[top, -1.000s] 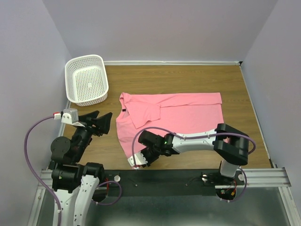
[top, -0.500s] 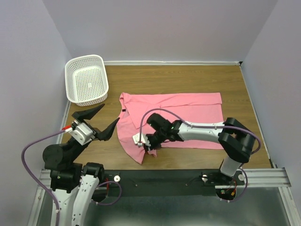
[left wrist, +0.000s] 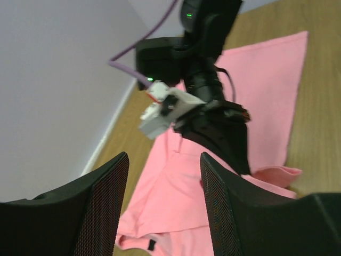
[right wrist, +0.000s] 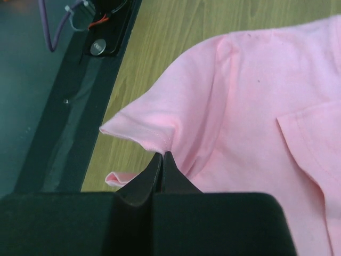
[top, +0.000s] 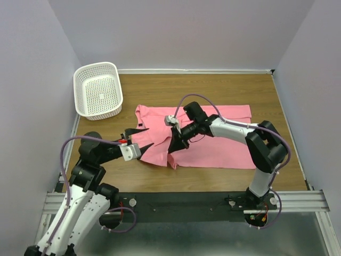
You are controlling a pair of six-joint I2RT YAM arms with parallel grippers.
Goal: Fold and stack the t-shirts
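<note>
top view: salmon-pink t-shirt (top: pixel 224 152) spread mid wooden table (top: pixel 213 88), near-left part bunched. right gripper (top: pixel 173 147) over that bunched part. left gripper (top: pixel 141 138) at shirt's left edge, jaws apart. white perforated basket (top: pixel 98 89) at far-left corner, apart from shirt.

left wrist view: left gripper's fingers (left wrist: pixel 101 208) spread, nothing between; pink shirt and right gripper beyond.

right wrist view: right gripper's jaws closed, pinching raised sleeve hem of shirt; rest of shirt flat on table.
</note>
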